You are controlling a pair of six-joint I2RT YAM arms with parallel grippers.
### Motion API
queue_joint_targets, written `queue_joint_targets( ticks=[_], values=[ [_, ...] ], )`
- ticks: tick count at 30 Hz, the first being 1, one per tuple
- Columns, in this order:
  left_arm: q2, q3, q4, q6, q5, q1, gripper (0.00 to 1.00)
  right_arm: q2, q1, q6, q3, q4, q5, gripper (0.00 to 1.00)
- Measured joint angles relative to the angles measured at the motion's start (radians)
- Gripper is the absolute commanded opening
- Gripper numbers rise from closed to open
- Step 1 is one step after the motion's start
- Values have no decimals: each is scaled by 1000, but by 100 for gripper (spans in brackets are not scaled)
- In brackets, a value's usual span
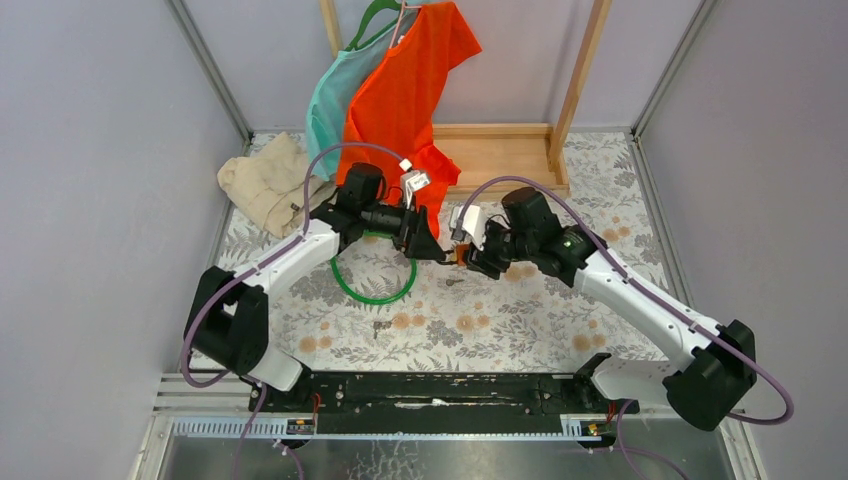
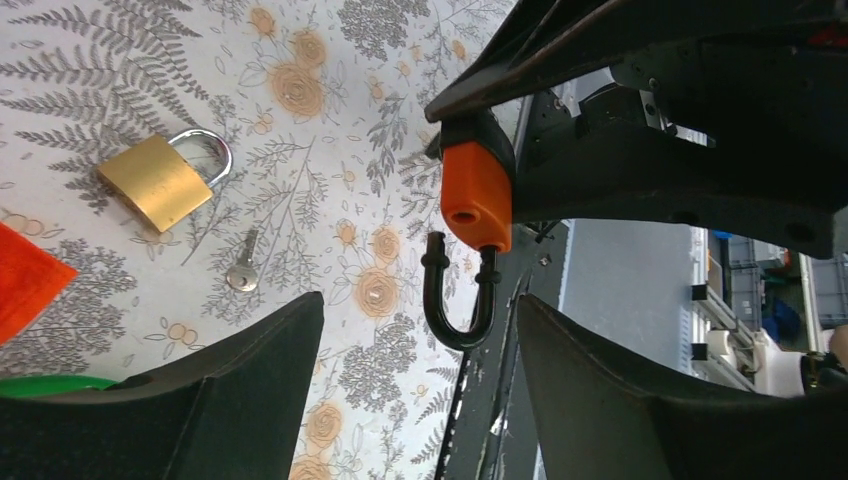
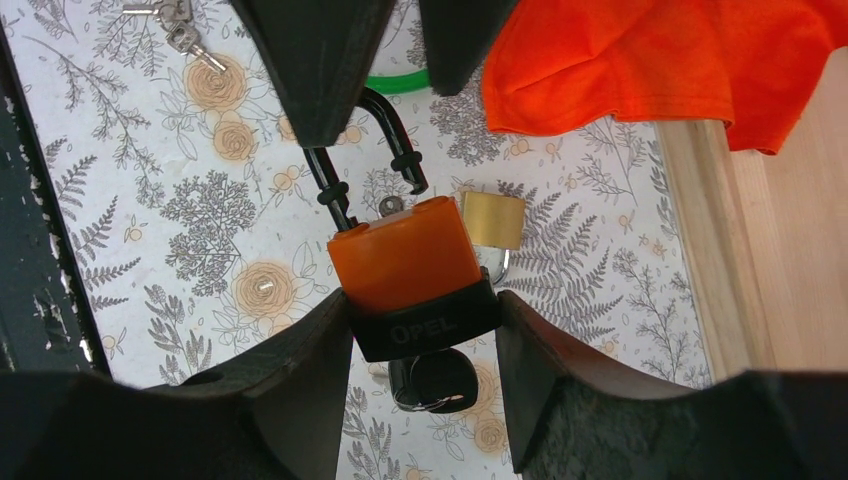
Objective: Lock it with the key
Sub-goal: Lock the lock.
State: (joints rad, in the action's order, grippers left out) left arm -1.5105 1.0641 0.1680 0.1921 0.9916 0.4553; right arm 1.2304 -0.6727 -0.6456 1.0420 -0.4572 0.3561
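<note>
– Where's the orange padlock (image 3: 405, 262)?
– In the air over the flowered tablecloth (image 1: 520, 320), between the two arms. The right gripper (image 3: 422, 305) is pinching its black base from both sides.
– And the key (image 3: 432, 382)?
– It has a black head and sticks out of the padlock's underside.
– Is it locked?
– No. The black shackle (image 3: 400, 150) is swung out, with one end free.
– And the left gripper (image 2: 420, 310)?
– Its fingers are spread, one on each side of the shackle. I can't tell if either touches it.
– What's around?
– A brass padlock (image 2: 160, 180) lies on the cloth with a small bare key (image 2: 242, 268) just beside it. Further off are a green ring (image 1: 372, 285) and an orange shirt (image 1: 405, 90).
</note>
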Motion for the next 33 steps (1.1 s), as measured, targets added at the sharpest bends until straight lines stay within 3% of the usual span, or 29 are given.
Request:
queue_joint_targets(
  ticks=[33],
  values=[
    [-47,34,-19,62,66,54,17,-52,33,35,-59,43,5,0]
  ],
)
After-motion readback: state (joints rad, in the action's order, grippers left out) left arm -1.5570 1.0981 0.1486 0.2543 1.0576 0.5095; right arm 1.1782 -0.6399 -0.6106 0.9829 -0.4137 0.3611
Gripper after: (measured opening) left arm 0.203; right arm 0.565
